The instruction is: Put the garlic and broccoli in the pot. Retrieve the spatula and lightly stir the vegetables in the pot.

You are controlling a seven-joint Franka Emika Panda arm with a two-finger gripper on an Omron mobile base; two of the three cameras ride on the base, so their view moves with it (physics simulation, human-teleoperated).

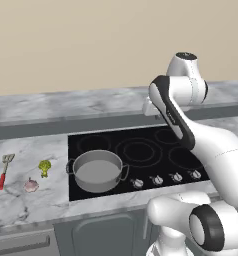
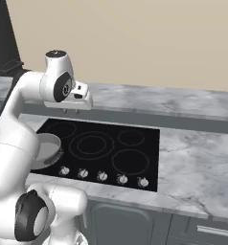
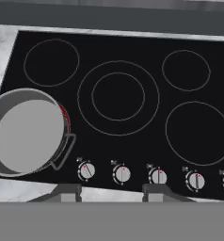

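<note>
While the pot (image 1: 97,171) sits front-left (near the cooktop (image 1: 141,150) edge), 4 burners lie bare.

Pot (image 2: 45,150) half hidden behind arm; spatula (image 1: 5,170) slots perhaps indistinct.

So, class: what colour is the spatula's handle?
Red, on the spatula; the left base view shows it best.

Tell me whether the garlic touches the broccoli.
Apart. In the left base view, bare marble counter shows between the garlic and the broccoli behind it.
</note>
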